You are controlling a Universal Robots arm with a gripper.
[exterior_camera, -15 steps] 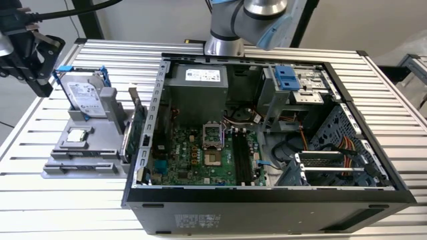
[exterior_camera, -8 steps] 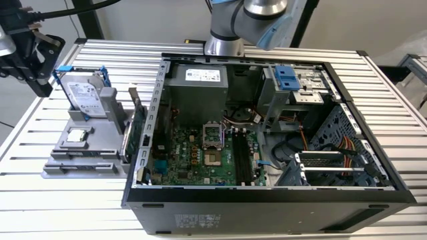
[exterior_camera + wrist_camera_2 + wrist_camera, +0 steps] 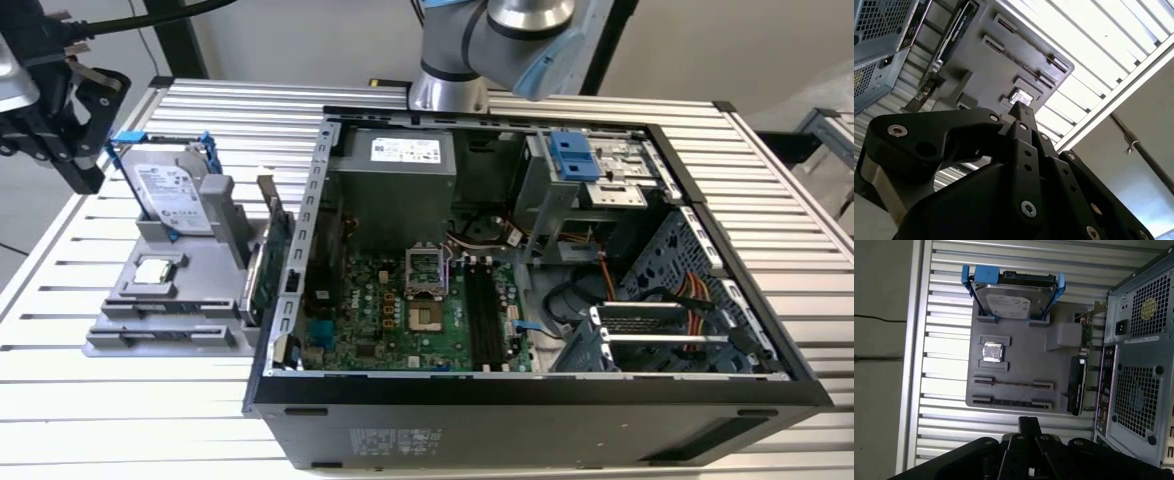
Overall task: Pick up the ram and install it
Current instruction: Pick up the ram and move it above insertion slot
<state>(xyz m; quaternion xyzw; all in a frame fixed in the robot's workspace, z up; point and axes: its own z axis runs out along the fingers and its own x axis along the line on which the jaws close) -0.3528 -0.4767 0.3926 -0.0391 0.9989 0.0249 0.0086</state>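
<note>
On the slatted table [image 3: 134,420] a grey holder [image 3: 1021,360] sits just beside the open case [image 3: 534,398]. It carries a blue-railed drive [image 3: 1014,297], a chip [image 3: 992,352], a card [image 3: 1077,385] along its case-side edge, and the ram [image 3: 1012,403], on edge in a slot at the end away from the drive. The case holds a motherboard [image 3: 400,310] and power supply [image 3: 400,165]. The gripper [image 3: 80,172] hangs near the holder at the exterior view's left, apart from the ram, fingertips pressed together on nothing.
</note>
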